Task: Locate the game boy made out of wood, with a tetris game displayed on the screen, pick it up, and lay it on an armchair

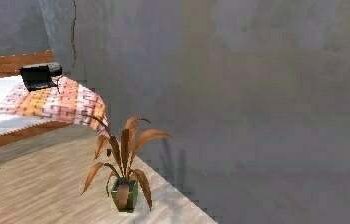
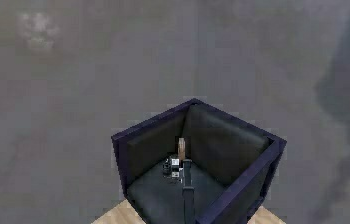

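A dark navy armchair (image 2: 238, 165) with boxy sides stands against the grey wall in the arm side view. The arm (image 2: 188, 200) rises from the bottom edge over its seat. At the arm's far end are the white marker squares and the gripper (image 2: 175, 163). A small tan wooden-looking thing (image 2: 182, 148) stands just above the gripper, in front of the chair's dark back. I cannot tell whether the gripper holds it or whether it rests on the chair.
In the forward view a wooden bed (image 1: 3, 66) with a patterned orange quilt (image 1: 58, 100) stands at the left, with a black boxy thing (image 1: 40, 75) on it. A potted plant (image 1: 123, 165) with brownish leaves stands on the plank floor by the grey wall (image 1: 253, 100).
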